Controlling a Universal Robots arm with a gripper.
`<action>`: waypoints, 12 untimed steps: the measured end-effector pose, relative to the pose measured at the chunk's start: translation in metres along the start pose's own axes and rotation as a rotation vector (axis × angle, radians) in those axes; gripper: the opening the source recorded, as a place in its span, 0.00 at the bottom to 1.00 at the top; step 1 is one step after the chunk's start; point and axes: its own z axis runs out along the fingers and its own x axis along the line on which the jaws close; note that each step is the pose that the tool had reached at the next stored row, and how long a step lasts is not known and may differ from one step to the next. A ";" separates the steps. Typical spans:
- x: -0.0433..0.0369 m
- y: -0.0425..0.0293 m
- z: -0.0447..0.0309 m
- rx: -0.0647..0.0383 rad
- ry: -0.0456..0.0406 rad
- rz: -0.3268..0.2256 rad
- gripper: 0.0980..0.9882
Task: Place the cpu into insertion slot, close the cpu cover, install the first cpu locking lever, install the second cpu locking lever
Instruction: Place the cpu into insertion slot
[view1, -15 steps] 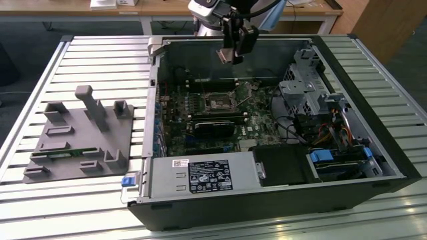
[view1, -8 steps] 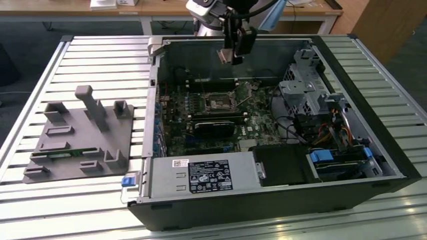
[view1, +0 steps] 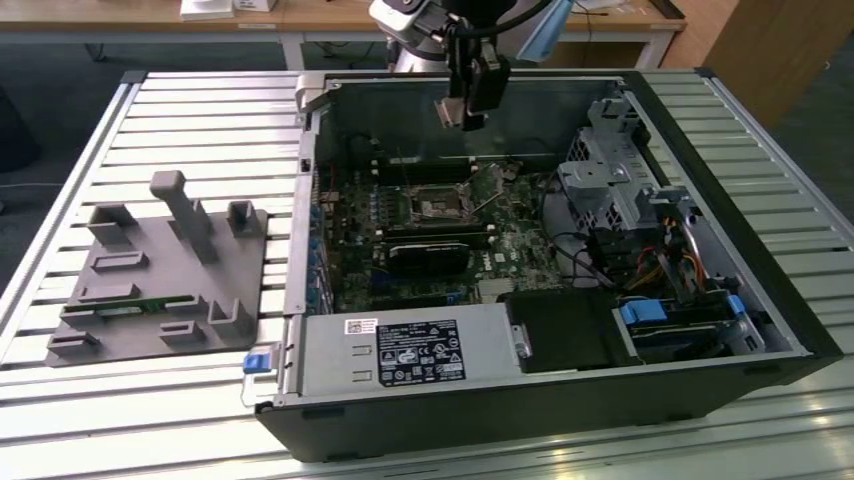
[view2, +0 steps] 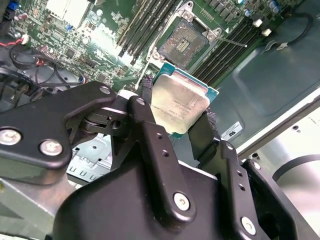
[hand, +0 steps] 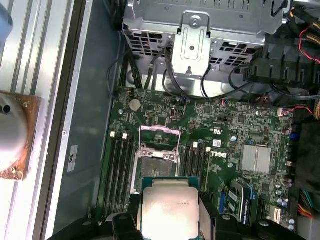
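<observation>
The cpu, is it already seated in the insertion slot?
No, in the second wrist view the cpu is clamped in the tool, apart from the bare insertion slot.

Hand (view1: 469, 121) holding cpu (view1: 455, 112) above open computer case (view1: 534, 405), insertion slot (view1: 438, 207) below

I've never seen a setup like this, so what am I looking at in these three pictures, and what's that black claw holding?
This is one robot arm with a gripper. The exterior view looks from off the arm at an open computer case lying on a slatted table, beside a grey holder block. Both wrist views ride on the arm and look past the gripper at the green motherboard. The gripper is shut on the cpu, a flat silvery chip, held in the air, not yet in the insertion slot. The cpu cover stands open.
</observation>
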 end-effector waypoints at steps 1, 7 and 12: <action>0.0000 0.0000 0.0001 0.000 -0.0004 0.005 0.50; 0.0001 -0.0011 0.0011 -0.002 -0.0048 0.038 0.50; 0.0004 -0.0027 0.0023 -0.004 -0.0084 0.072 0.50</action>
